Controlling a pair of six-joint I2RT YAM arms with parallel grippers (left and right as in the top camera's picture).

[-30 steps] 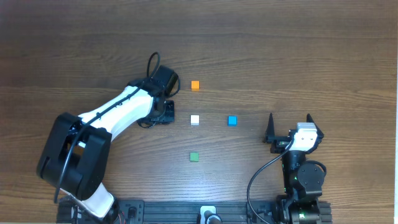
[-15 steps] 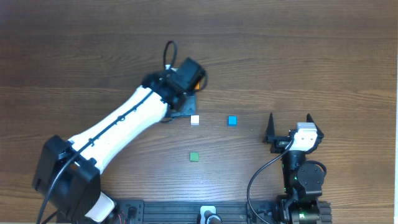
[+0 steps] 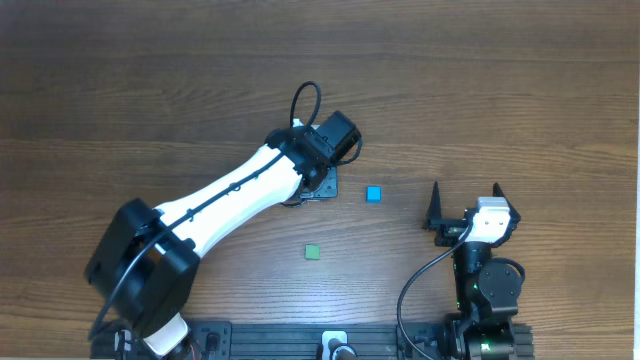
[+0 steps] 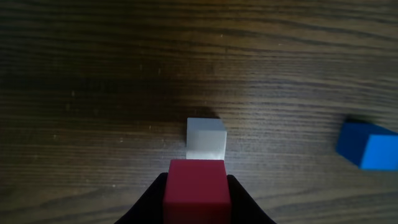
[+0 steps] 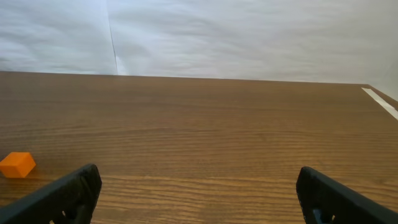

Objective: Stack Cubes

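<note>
1. A brown wood-grain table (image 3: 520, 70) spans the scene, and a plain white wall (image 5: 249, 37) rises behind its far edge.
2. A blue cube (image 3: 373, 194) lies right of centre, a green cube (image 3: 312, 252) lies nearer the arm bases, and an orange cube (image 5: 17, 165) sits on its own.
3. The left arm stretches diagonally to mid-table. The left gripper (image 4: 196, 183) is clamped on a red cube (image 4: 196, 196), held above a white cube (image 4: 206, 137).
4. The right arm is folded over its base. The right gripper (image 3: 465, 205) has its fingers spread wide and holds nothing.

You have a red cube (image 4: 196, 183) clamped squarely in the left gripper (image 4: 196, 198); a white cube (image 4: 206, 138) lies just beyond its fingertips, a blue cube (image 4: 367, 145) farther aside.
</note>
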